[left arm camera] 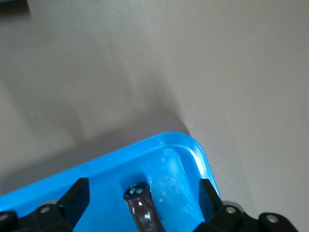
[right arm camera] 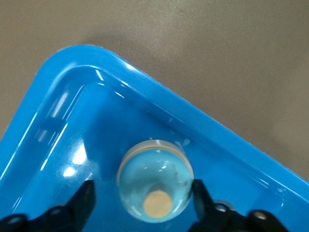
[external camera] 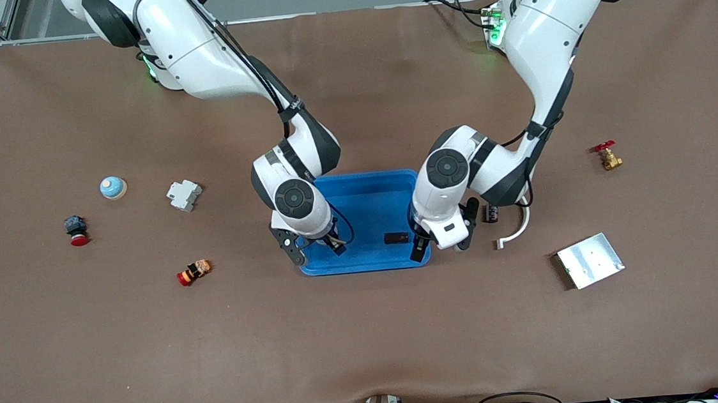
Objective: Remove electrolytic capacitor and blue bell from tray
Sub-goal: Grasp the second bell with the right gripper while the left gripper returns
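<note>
A blue tray (external camera: 365,194) lies at the middle of the table. A dark cylindrical capacitor (external camera: 396,237) lies in it near the edge closest to the front camera. In the left wrist view the capacitor (left arm camera: 141,205) lies on the tray floor (left arm camera: 96,179) between the spread fingers of my left gripper (left arm camera: 143,191). My left gripper (external camera: 443,233) hangs open over the tray's corner. A light blue bell (right arm camera: 155,181) with a tan button stands in the tray (right arm camera: 72,96) between the spread fingers of my right gripper (right arm camera: 144,191). My right gripper (external camera: 316,246) hides it in the front view.
Toward the right arm's end lie a second light blue bell (external camera: 113,187), a white breaker (external camera: 184,195), a red push button (external camera: 77,231) and an orange-red switch (external camera: 193,272). Toward the left arm's end lie a brass valve (external camera: 607,157), a metal plate (external camera: 590,260), a white hook (external camera: 513,234) and a small dark part (external camera: 492,212).
</note>
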Tool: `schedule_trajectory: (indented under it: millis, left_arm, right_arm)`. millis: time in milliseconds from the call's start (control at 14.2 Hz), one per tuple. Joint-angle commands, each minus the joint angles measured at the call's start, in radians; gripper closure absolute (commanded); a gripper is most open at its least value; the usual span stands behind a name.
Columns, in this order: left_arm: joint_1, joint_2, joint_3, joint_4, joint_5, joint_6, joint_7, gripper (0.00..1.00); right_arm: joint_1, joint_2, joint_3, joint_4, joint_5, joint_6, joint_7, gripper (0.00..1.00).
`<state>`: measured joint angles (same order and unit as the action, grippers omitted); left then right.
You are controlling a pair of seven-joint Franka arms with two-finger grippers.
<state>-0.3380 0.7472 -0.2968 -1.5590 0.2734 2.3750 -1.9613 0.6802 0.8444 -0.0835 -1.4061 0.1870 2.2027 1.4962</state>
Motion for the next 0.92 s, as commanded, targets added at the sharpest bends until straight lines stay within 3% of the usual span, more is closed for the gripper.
schedule_trajectory:
  millis: [0, 211, 423, 634, 846]
  left_arm:
    - [-0.024, 0.052, 0.015, 0.117, -0.045, -0.072, -0.059, 0.00]
    - [-0.061, 0.064, 0.044, 0.155, -0.048, -0.077, -0.117, 0.00]
    - [-0.101, 0.089, 0.065, 0.195, -0.048, -0.077, -0.163, 0.00]
    - [-0.151, 0.116, 0.097, 0.197, -0.046, -0.076, -0.186, 0.00]
    - [-0.191, 0.135, 0.140, 0.195, -0.049, -0.076, -0.192, 0.00]
  right_arm:
    - [-0.007, -0.002, 0.007, 0.004, -0.018, -0.003, 0.007, 0.53]
    - [-0.019, -0.022, 0.007, 0.015, -0.014, -0.011, -0.014, 0.84]
    - [-0.051, -0.068, 0.016, 0.013, -0.012, -0.070, -0.109, 0.85]
    - [-0.134, -0.149, 0.021, -0.002, -0.006, -0.237, -0.314, 0.98]
    - [-0.241, -0.259, 0.016, -0.095, -0.006, -0.323, -0.596, 1.00]
